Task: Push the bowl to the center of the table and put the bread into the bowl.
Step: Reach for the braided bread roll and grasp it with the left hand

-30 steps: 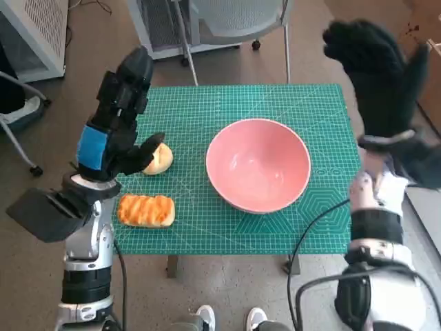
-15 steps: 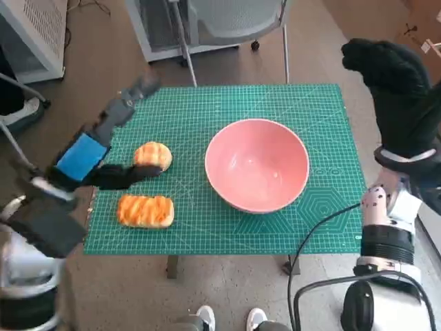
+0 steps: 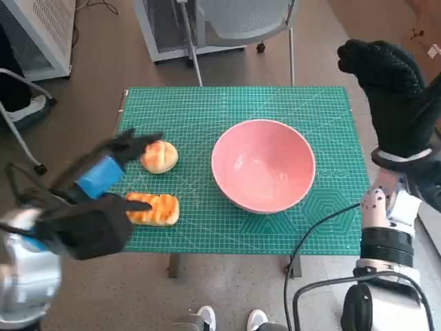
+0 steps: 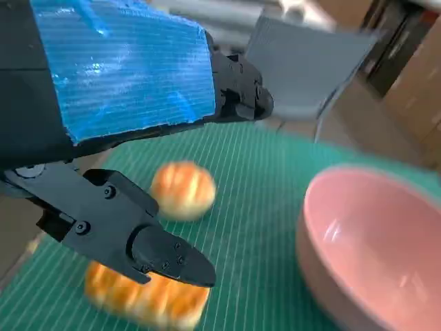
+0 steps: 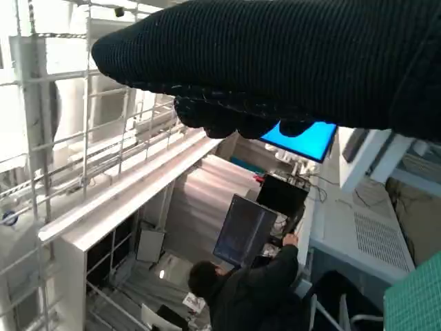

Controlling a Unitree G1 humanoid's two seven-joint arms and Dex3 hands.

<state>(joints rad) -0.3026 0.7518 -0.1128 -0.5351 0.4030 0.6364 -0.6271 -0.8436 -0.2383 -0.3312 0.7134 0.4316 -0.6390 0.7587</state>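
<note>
A round pink plastic bowl (image 3: 263,164) is seen on the green cutting mat (image 3: 207,103) that covers the small table, a little right of the mat's middle, and nothing is seen inside it. Two pieces of bread lie well to its left: a round golden bun (image 3: 159,156) farther back, and an oblong orange-glazed loaf (image 3: 153,209) nearer the front edge, its long axis running left to right. The blue-taped left hand (image 3: 103,181) is held over the left edge of the mat, with its black fingers (image 4: 148,243) spread and nothing between them; in the left wrist view the bun shows in the gap between the upper and lower fingers, apart from both, and the loaf lies beneath the lower one. Both pieces of bread thus lie below the fingertips, on the way toward the bowl, so the left hand is judged by far the nearer for a grasp. The gloved right hand (image 3: 389,89) is raised beyond the mat's far right corner, well apart from everything on it; it holds nothing, and whether its fingers are spread or together cannot be told.
</note>
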